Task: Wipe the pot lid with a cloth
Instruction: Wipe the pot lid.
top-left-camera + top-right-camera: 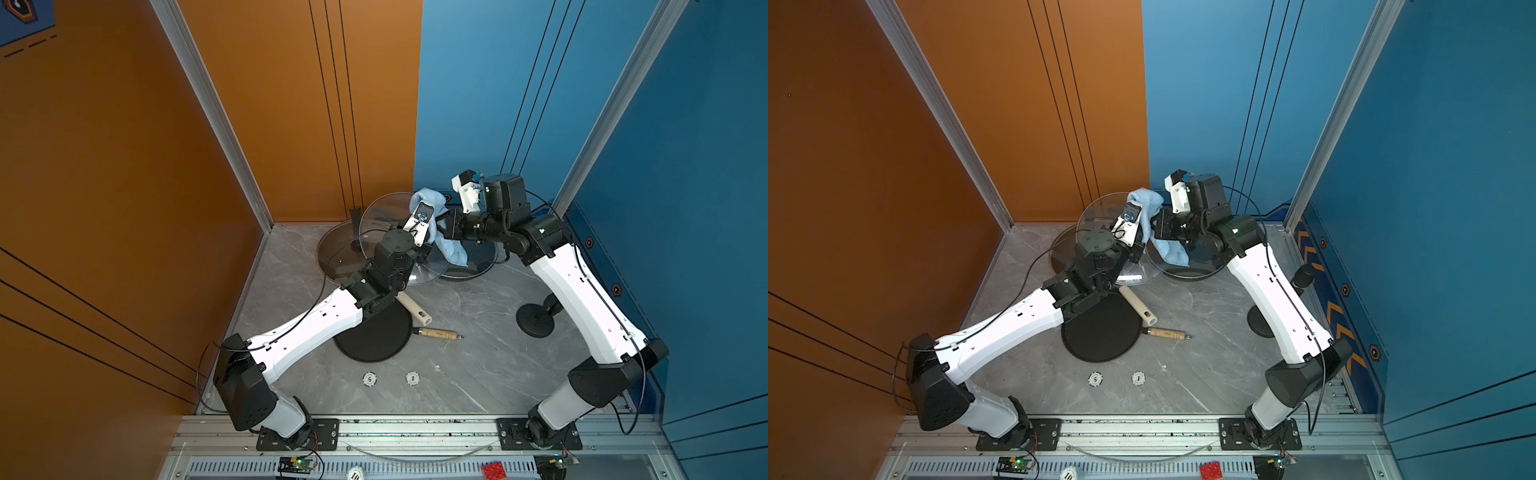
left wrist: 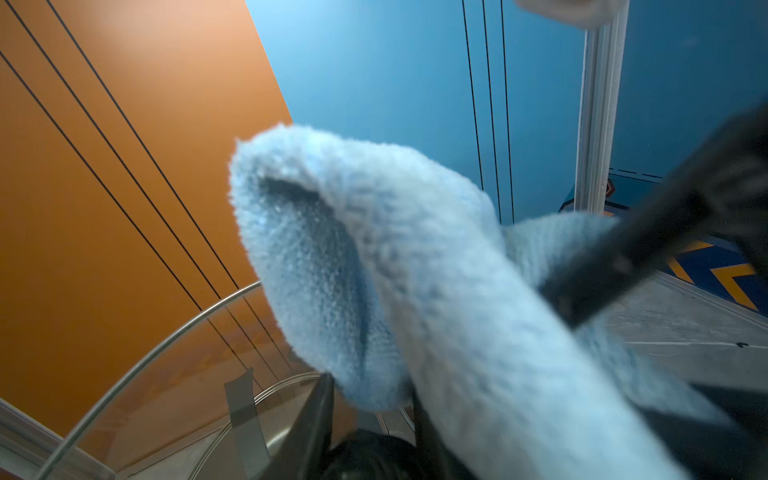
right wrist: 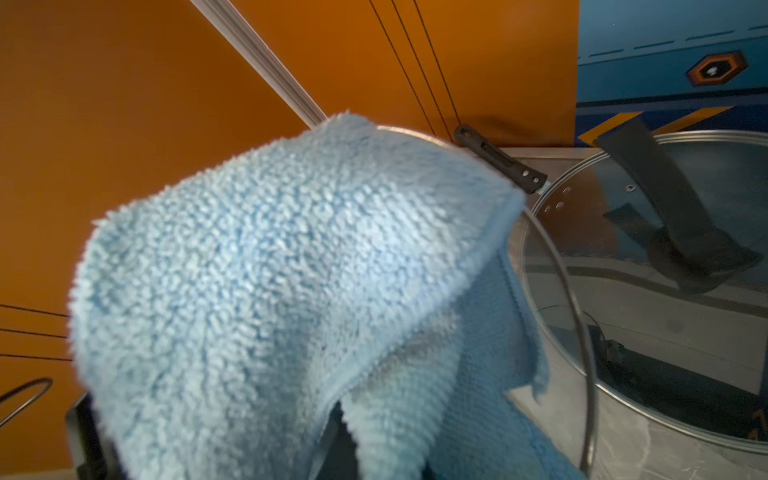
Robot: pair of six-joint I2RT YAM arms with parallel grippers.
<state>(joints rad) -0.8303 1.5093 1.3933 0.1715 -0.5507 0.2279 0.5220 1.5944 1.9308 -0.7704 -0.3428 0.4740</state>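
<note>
- Two arms meet over the back of the marble table (image 1: pixel 478 353) in both top views. The left gripper (image 1: pixel 420 250) holds the glass pot lid (image 1: pixel 380 216) clear of the table, probably so that a whole face is free for wiping.
- That lid is tilted, its face turned up and back toward the arm bases. Being a round disc, it has no long axis.
- Also in the top views, the right gripper (image 1: pixel 441 228) is clamped on the light-blue cloth (image 1: pixel 451 248). The cloth lies against the raised lid, and its long axis runs from the lid's far rim down toward the near side.
- A second lid (image 1: pixel 336 253) lies flat on the table behind the raised one and is not touched.
- Left wrist view: the jaws close on a dark round shape, apparently the lid's knob, though it is mostly hidden. The lid's steel rim (image 2: pixel 137 361) curves off to one side, and the cloth (image 2: pixel 415 270) folds over it.
- A blurred black bar crosses the cloth here, likely a finger of the right gripper.
- Right wrist view: the cloth (image 3: pixel 291 270) bunches out from the closed jaws and drapes over the lid's rim (image 3: pixel 582 353). Pinching it mid-length seems meant to leave a padded fold against the glass.
</note>
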